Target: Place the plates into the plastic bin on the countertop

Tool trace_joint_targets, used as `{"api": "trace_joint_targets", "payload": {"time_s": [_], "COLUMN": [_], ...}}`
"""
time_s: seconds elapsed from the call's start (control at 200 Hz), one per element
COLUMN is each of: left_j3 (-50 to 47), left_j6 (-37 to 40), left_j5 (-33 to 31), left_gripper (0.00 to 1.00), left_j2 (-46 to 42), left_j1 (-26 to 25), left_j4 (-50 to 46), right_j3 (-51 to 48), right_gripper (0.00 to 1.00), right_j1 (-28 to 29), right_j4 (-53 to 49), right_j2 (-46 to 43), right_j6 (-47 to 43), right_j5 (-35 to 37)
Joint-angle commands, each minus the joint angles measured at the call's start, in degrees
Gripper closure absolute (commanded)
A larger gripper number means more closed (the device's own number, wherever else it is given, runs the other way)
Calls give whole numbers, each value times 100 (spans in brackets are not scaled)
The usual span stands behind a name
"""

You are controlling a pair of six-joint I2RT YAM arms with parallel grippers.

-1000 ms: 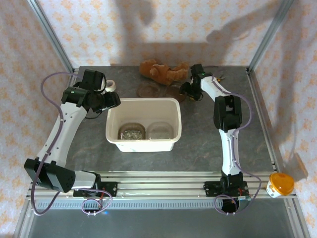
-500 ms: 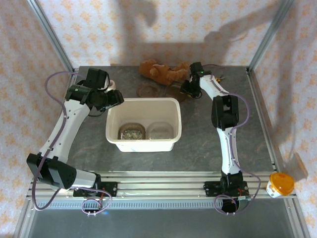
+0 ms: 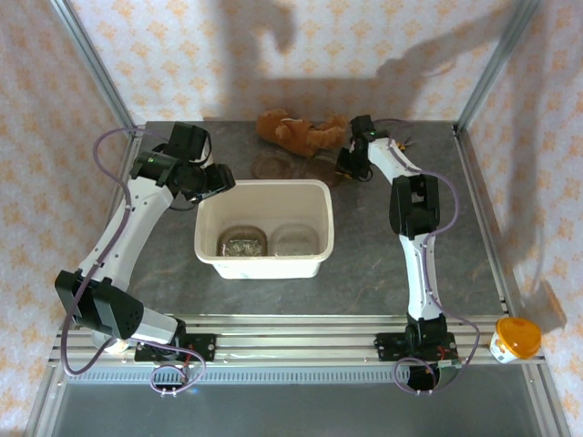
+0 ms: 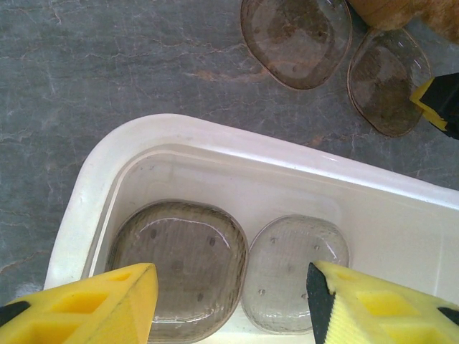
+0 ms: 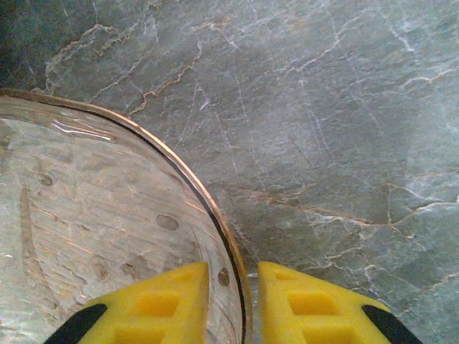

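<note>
The right gripper [image 5: 233, 301] straddles the rim of a plate [image 5: 86, 215] lying on the countertop [image 5: 344, 129] behind the plastic bin [image 3: 262, 266], whether clamped is unclear, so it should pinch firmly before lifting level.

our left arm [image 3: 118, 232] and right arm [image 3: 421, 264] are white tubes joined by blocky black joints, and a thin lilac cable [image 3: 102, 150] loops along each. our bases [image 3: 173, 344] are black, with small coiled wires beneath. our fingers [image 4: 86, 304] are bright yellow plastic with square moulded pockets and black patches.
</note>
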Motion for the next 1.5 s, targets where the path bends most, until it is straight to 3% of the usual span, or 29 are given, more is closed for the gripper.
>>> {"api": "trace_joint_targets", "payload": {"time_s": [0.0,0.3,0.555,0.846,1.041,1.281,1.496], "left_j3": [201,239,432,624,843,1393,2127], "left_j6": [-110,-86,-23,4,-22,30,425], "left_j5": [-107,-134,-90,-176,-186,-200,-283], "left_gripper": [41,41,41,41,40,40,38], "left_j2": [93,38,97,292,462,774,1081], "left_j1": [-78,-115,-149,-453,-653,-937,-1256], "left_j4": [74,166,87,-10,-21,-70,96], "right_j3": [-150,-523,-1151,-2872,-3416,-3395,-2501], "right_gripper": [79,90,92,95,96,97,98], "right_j1": [154,127,23,-544,-863,-1054,-987], "right_j4": [50,87,212,846,880,730,15], "right_j2": [-16,-402,-962,-2378,-3287,-3994,-4334], "right_j6": [-85,-166,-255,-228,-330,-432,-581], "right_j5": [-368,-342,-306,-217,-11,-123,-169]}}
